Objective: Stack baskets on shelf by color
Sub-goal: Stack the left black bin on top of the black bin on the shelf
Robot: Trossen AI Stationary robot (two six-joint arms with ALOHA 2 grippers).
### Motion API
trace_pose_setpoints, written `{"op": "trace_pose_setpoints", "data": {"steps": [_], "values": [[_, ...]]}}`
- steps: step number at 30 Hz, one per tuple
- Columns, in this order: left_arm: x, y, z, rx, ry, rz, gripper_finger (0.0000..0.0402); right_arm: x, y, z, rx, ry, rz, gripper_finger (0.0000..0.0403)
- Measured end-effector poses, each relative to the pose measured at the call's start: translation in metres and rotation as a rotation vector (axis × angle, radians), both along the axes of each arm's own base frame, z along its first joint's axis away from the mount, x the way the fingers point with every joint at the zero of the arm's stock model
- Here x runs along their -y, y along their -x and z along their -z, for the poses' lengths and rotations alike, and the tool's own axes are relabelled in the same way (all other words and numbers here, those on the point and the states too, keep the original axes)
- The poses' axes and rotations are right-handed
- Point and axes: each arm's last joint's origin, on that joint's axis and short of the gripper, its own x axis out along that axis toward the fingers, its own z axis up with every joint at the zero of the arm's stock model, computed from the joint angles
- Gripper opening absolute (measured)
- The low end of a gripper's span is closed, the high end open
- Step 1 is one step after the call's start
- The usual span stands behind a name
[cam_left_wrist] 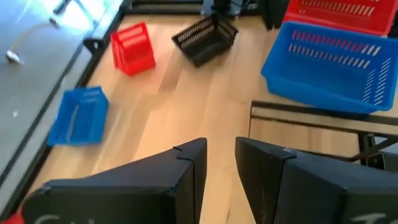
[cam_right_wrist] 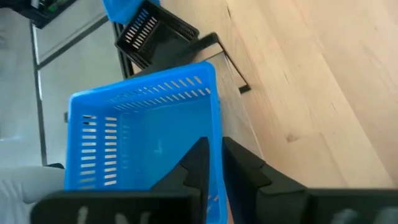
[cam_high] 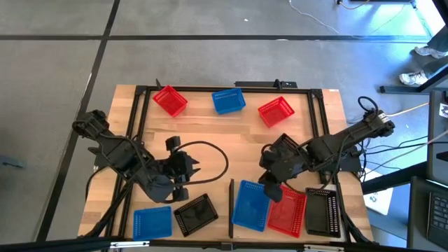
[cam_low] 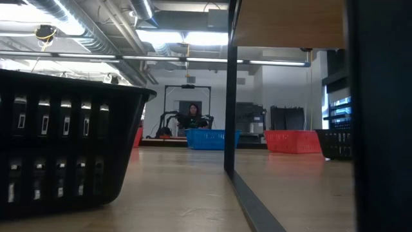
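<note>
Several latticed baskets are in the high view. A red basket (cam_high: 169, 100), a blue one (cam_high: 229, 101) and a red one (cam_high: 276, 111) stand along the far edge. A blue one (cam_high: 152, 222) and a black one (cam_high: 195, 213) stand near left. On the pale-wood shelf (cam_high: 240, 229), right of its black bar (cam_high: 231, 208), a blue basket (cam_high: 250, 204), a red one (cam_high: 287, 211) and a black one (cam_high: 322, 211) stand side by side. My right gripper (cam_high: 271, 187) hovers above the shelf's blue basket (cam_right_wrist: 143, 130). My left gripper (cam_high: 194, 170) hovers over bare table at centre-left, its fingers (cam_left_wrist: 186, 162) a narrow gap apart with nothing between them. My right gripper (cam_right_wrist: 214, 146) holds nothing and is over the far end wall of the shelf's blue basket. One finger (cam_right_wrist: 198, 163) is above the basket's inside and one above the wood outside. The fingers come slanting down from the right side. The basket stays level, open side up.
Black frame rails (cam_high: 133, 140) run along the table's left and right sides. A black cable (cam_high: 217, 157) loops over the table's middle. The low view looks under the shelf panel (cam_low: 290, 22), past its post (cam_low: 230, 90) and a black basket (cam_low: 64, 142). A person (cam_low: 193, 117) sits far behind.
</note>
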Motion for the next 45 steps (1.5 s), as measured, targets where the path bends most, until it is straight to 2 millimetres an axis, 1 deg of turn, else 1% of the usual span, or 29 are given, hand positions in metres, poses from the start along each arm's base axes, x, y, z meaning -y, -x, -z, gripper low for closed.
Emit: {"op": "trace_pose_setpoints", "data": {"steps": [9,12,19,25,30,33,38,40,45], "values": [[-0.004,0.010,0.014,-0.127,0.253,-0.164,0.0077,0.008,0.013,-0.020,0.116,0.046,-0.016,0.0042],[-0.005,0.009,0.024,-0.155,0.320,-0.241,0.0077,0.014,0.022,-0.031,0.181,0.079,-0.026,0.0042],[0.001,0.007,0.062,-0.311,0.482,-0.356,0.0077,0.029,0.045,-0.059,0.350,0.147,-0.020,0.0042],[0.005,-0.009,0.102,-0.362,0.669,-0.416,0.0077,0.038,0.062,-0.072,0.420,0.184,-0.050,0.0042],[0.006,-0.021,0.128,-0.345,0.775,-0.406,0.0077,0.043,0.072,-0.079,0.467,0.240,-0.108,0.0042],[0.005,-0.026,0.144,-0.317,0.804,-0.401,0.0077,0.043,0.076,-0.081,0.484,0.253,-0.167,0.0042],[0.005,-0.025,0.172,-0.322,0.802,-0.400,0.0077,0.045,0.079,-0.083,0.495,0.250,-0.183,0.0042],[0.006,-0.027,0.184,-0.311,0.813,-0.374,0.0077,0.045,0.079,-0.082,0.493,0.255,-0.189,0.0042],[0.010,-0.029,0.206,-0.367,0.851,-0.299,0.0077,0.043,0.079,-0.082,0.493,0.242,-0.236,0.0042]]}}
